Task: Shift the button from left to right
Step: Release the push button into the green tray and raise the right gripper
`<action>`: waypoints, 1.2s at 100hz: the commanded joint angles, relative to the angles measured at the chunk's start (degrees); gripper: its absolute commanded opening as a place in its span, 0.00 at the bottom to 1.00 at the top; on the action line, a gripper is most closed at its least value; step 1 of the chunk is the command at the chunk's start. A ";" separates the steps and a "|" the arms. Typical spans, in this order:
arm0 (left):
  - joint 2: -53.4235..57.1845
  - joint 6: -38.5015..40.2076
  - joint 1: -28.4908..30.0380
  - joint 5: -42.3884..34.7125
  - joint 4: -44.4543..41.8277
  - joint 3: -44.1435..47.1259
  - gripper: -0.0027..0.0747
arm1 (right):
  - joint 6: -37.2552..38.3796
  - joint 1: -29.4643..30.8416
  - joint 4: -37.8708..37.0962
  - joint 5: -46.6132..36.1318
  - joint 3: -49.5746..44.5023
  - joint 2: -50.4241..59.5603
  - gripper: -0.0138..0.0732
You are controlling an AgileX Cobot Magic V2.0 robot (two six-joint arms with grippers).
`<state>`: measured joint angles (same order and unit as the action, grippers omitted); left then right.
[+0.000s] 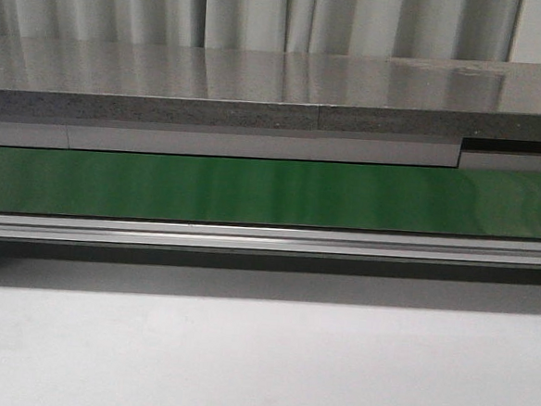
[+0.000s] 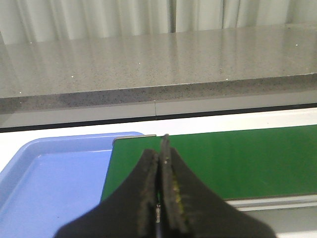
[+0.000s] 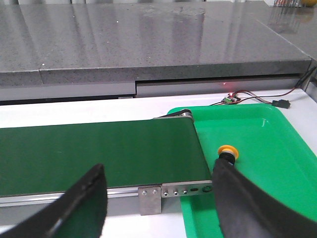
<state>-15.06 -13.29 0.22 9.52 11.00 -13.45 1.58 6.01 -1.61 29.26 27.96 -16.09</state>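
While the right pincer (image 3: 158, 198) hung with its two black fingers spread wide over the near edge of the green conveyor belt (image 3: 99, 153), the button (image 3: 228, 151) sat inside the green tray (image 3: 257, 134) at the belt's right end, its orange-yellow ring showing just beside the tip of one finger (image 3: 247, 198); whether they touched could not be told. Behind the tray's far rim lay a small circuit board with a red light (image 3: 229, 99) and trailing wires. The left pincer (image 2: 161, 198) had its fingers pressed together on nothing, poised above the belt's left end, where a blue tray (image 2: 49, 183) butted against the belt's edge. From the front, the white table (image 1: 259, 360) and the belt's aluminium rail (image 1: 268, 240) showed, and neither arm appeared.
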 commanded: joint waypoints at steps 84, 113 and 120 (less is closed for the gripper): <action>-0.42 0.06 -0.41 -4.87 0.69 -1.68 0.01 | 0.04 -0.03 0.06 -4.46 1.41 -0.42 0.08; -0.42 0.06 -0.41 -4.87 0.69 -1.68 0.01 | 0.04 -0.53 0.64 -6.05 -0.09 -0.42 0.08; -0.42 0.06 -0.41 -4.87 0.69 -1.68 0.01 | 0.04 -1.25 0.88 -7.55 -1.48 -0.23 0.08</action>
<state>-15.06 -13.29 0.22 9.52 11.00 -13.45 1.58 5.47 -1.23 27.91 26.43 -16.09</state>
